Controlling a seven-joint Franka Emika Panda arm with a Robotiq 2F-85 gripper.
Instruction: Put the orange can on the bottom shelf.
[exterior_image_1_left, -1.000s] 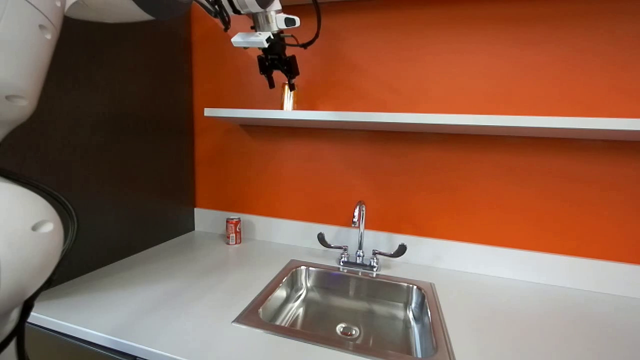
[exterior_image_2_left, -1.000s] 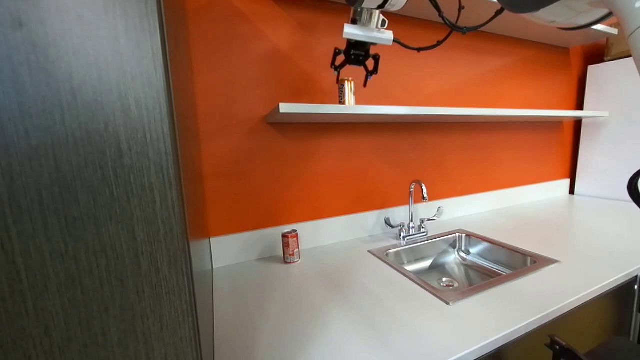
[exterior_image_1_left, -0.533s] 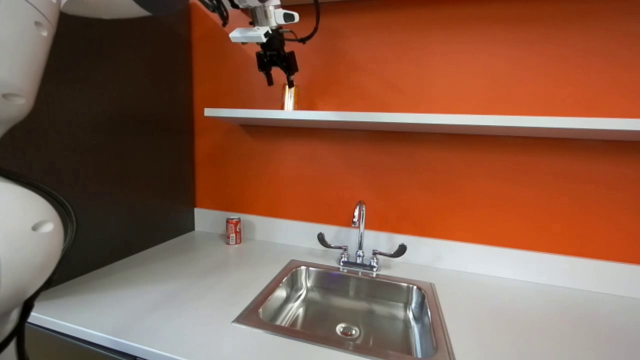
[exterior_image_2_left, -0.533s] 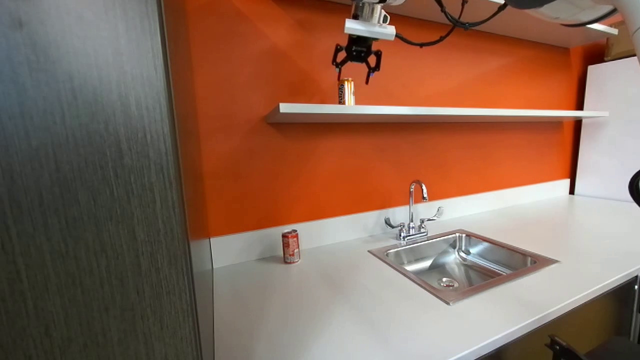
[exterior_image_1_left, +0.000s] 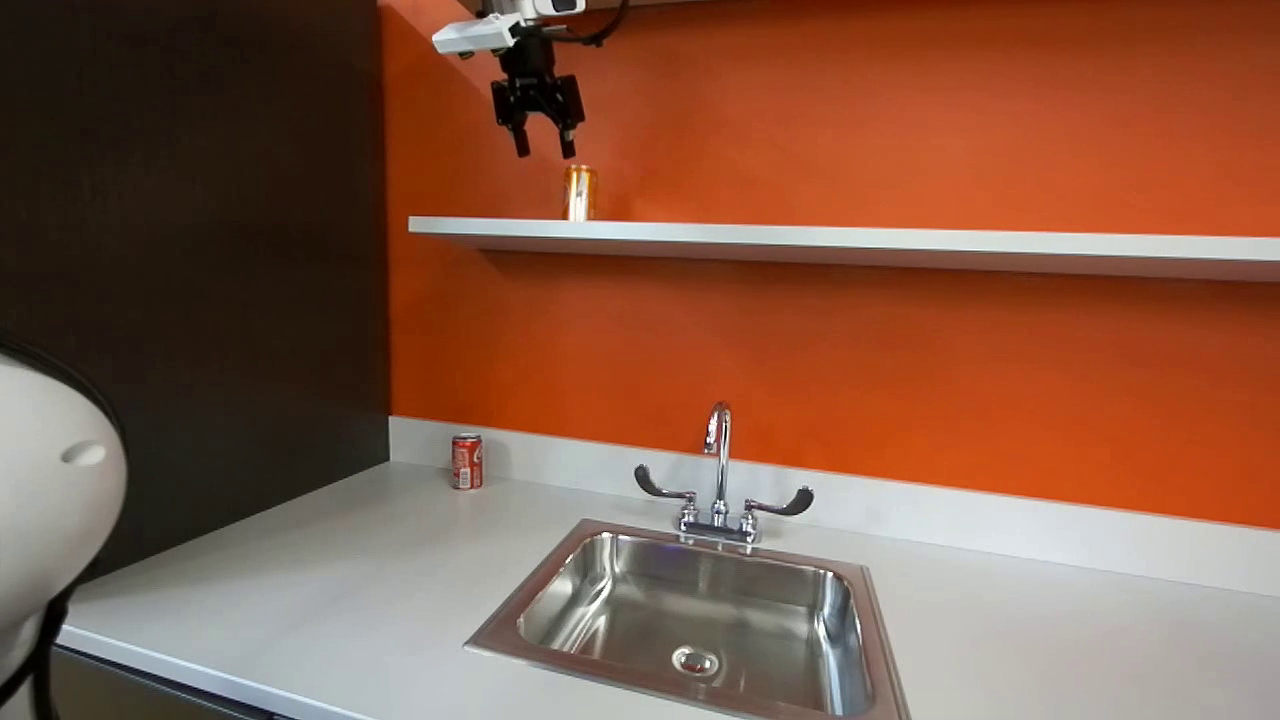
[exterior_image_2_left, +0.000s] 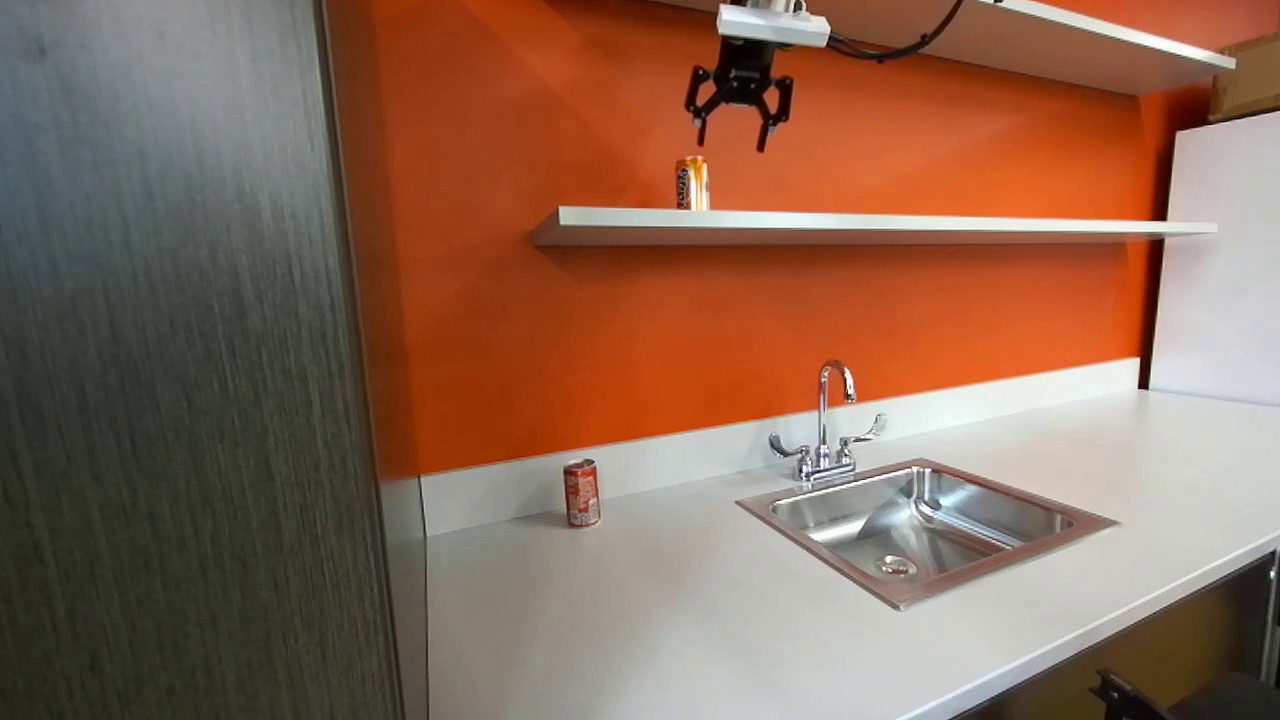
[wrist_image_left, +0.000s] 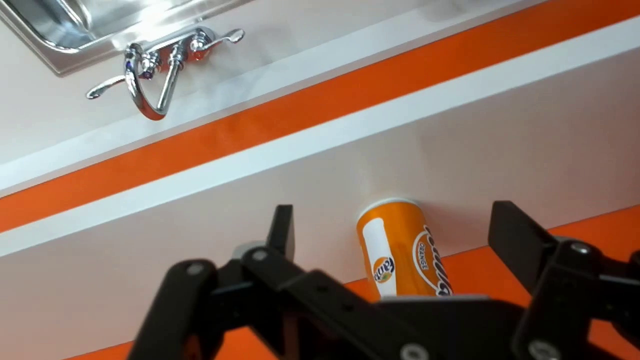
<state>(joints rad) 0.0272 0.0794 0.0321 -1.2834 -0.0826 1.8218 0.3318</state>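
The orange Fanta can (exterior_image_1_left: 579, 193) stands upright on the bottom shelf (exterior_image_1_left: 800, 236), toward the left end of that long white board in both exterior views. In the wrist view it appears right of centre in the lower half, with "Fanta" and "ORANGE" legible.

The Robotiq gripper (exterior_image_2_left: 732, 144) hangs at the top of the frame in an exterior view, above the can and off to its right, apart from it. The jaws are released and stand well apart; in the wrist view the can shows between them, its near end hidden behind the gripper's dark body.

In an exterior view, a red-and-white drink can (exterior_image_1_left: 467, 461) stands upright on the pale surface (exterior_image_1_left: 300, 580), left of centre and near the white backsplash (exterior_image_1_left: 1000, 527). A stainless-steel sink (exterior_image_1_left: 600, 640) is set into the surface at the lower middle, with a two-handled chrome faucet (exterior_image_1_left: 721, 480) at its back edge. The wrist view catches the sink and faucet at its upper left.

In an exterior view an upper shelf (exterior_image_2_left: 1050, 45) runs toward the upper right corner, a cardboard box (exterior_image_2_left: 1248, 80) stands at the right edge, and a dark wood-grain panel (exterior_image_2_left: 170, 360) fills the left side.
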